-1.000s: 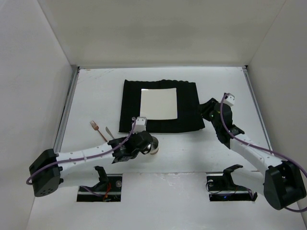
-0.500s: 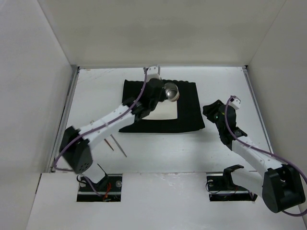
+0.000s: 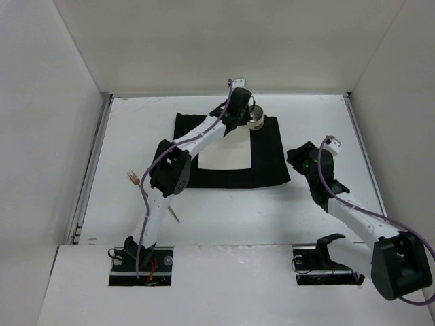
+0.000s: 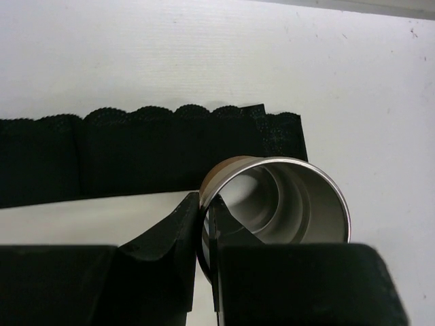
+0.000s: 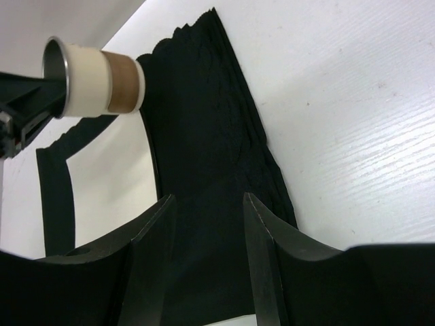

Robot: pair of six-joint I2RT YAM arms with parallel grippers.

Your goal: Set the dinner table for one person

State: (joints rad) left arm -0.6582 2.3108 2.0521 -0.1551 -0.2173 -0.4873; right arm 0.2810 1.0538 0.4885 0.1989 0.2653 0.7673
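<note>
Cup (image 3: 256, 119) is now at the one-o'clock corner of the black mat (image 3: 268, 166) on the dinner table (image 3: 136, 129), carried from six o'clock, rim pinched by the left gripper (image 4: 207, 227); the right gripper (image 5: 207, 224) waits spread. Lowering seems next.

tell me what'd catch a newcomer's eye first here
The left arm is stretched far across the dinner table, its jaws pinching the rim of a steel cup at the far right corner of the black mat. Next comes the square white plate on that mat. The right arm is poised beside the mat's right edge, jaws open and empty.
</note>
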